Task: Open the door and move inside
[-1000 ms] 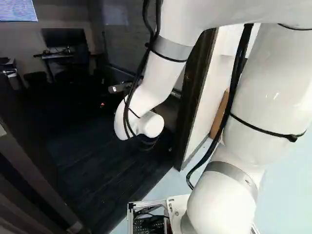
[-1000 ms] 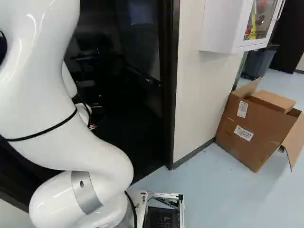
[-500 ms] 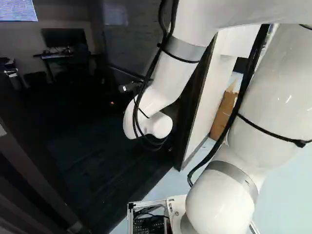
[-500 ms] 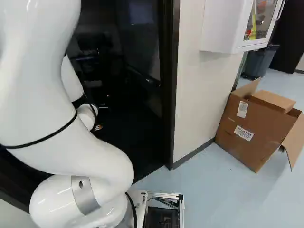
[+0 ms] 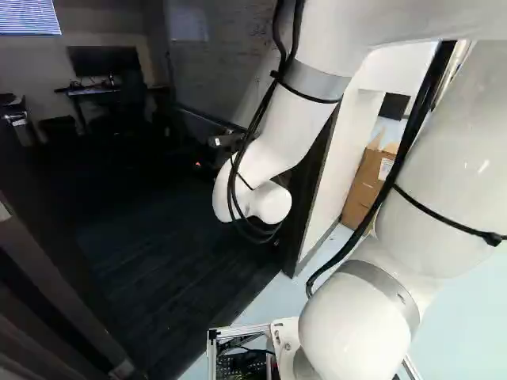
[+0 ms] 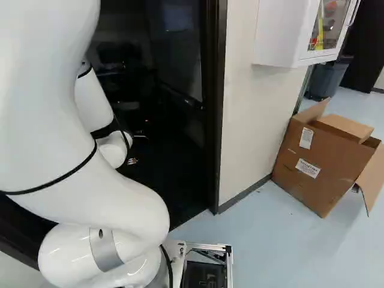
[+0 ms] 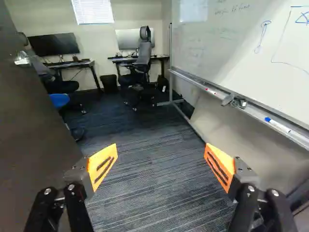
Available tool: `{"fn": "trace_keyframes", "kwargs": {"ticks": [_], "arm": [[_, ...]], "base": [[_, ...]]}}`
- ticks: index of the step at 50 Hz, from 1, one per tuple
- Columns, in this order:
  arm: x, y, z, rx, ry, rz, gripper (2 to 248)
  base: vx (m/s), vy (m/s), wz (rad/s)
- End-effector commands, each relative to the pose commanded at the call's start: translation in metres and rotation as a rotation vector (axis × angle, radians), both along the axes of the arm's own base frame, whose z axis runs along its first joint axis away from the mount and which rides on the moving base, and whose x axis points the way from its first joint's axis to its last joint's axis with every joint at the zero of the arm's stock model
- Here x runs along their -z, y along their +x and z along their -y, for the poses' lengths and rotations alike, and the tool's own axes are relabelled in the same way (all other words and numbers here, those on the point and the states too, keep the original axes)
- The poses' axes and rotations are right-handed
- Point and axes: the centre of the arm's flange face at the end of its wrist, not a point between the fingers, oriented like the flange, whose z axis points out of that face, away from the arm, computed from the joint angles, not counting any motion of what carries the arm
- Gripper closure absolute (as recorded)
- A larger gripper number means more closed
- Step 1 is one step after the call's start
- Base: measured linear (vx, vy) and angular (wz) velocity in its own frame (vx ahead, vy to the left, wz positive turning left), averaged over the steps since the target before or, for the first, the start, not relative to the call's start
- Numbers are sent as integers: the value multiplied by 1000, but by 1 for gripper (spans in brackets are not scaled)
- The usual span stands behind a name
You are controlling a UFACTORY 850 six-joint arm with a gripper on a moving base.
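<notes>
Orange-padded pincer (image 6: 132, 161) spread, btwn open door (image 7: 30, 130) & whiteboard (image 7: 241, 43), dk. carpet (image 7: 149, 159) ahead

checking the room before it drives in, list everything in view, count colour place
tall flat door: one, dark brown, open, beside gripper
upright door frame: one, dark, doorway edge
framed whiteboard: one, white, along room's side
slim marker pens: several, mixed, whiteboard tray
flat-topped desks: two, dark, far wall
flat monitor: one, black, one desk
flat screen: one, pale, other desk
high-backed chairs: two, black, by desks
rounded seat: one, blue, near door
upright bin: one, black, between desks
slatted blind: one, white, far wall
striped carpet: one, dark, inside
open cardboard box: one, brown, outside doorway
glass-fronted cabinet: one, white, outside wall
plastic bin: one, grey, beyond box
jointed arm: one, white, at doorway
two-fingered gripper: one, black with orange pads, above carpet
</notes>
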Motion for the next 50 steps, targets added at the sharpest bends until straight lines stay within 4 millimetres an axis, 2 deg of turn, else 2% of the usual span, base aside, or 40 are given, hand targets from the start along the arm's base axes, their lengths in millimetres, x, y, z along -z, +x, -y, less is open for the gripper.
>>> {"fn": "trace_keyframes", "kwargs": {"ticks": [21, 50], "arm": [[0, 5, 28, 79, 0, 0, 3], [1, 3, 67, 184, 1, 1, 3]], "base": [[0, 0, 0], [0, 0, 0]]}}
